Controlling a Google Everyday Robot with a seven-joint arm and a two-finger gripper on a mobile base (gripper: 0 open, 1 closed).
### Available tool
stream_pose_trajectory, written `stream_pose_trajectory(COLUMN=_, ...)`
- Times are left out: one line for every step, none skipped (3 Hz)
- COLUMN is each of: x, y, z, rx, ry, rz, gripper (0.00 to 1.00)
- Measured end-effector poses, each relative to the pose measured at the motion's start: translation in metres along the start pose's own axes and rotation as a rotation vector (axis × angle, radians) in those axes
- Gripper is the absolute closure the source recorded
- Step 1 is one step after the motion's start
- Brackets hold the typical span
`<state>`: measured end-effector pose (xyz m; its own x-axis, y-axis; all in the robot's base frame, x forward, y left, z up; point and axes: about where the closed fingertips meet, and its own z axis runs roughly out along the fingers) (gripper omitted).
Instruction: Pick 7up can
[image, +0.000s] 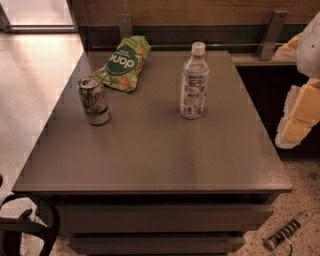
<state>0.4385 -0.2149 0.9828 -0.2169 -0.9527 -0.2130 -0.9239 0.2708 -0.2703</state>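
Well, we've got the 7up can (94, 100) standing upright on the grey counter (160, 155), over on the left side and toward the back, close to the left edge. Silver body, green markings, shiny pull-tab top facing up. It stands free, nothing touching it.

Just behind it and a little to the right lies the green snack bag (124, 62), flat on the counter with its white lettering showing. Bag and can are near each other, and a narrow strip of counter seems to show between them.

Across to the right, the clear water bottle (194, 82) is upright with its white cap on. It's right of centre, taller than the can and well apart from it.

And the claw (300, 115)? It's at the far right edge of the view, a pale yellowish and white shape hanging off the right side of the counter, beyond the bottle. Whether it's open or closed, I cannot tell from this angle. It's well apart from the can, with the whole width of the counter between them, so the can is plainly not in its hold.

Down on the speckled floor at the lower right lies a power strip (290, 231), and a black curved frame (30, 225) shows at the lower left corner.
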Motion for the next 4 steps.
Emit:
stream_pose_trajectory(x=0.0, y=0.0, z=0.0, rx=0.0, ry=0.0, rz=0.0, gripper=0.0)
stream_pose_trajectory(x=-0.001, y=0.0, z=-0.001, rx=0.005, ry=-0.006, rz=0.006, gripper=0.0)
stream_pose_trajectory(x=-0.021, y=0.002, z=-0.004, rx=0.041, ry=-0.083, rz=0.062, gripper=0.0)
stream_pose_trajectory(x=-0.057, y=0.005, z=0.007, rx=0.081, ry=-0.227, rz=0.115, gripper=0.0)
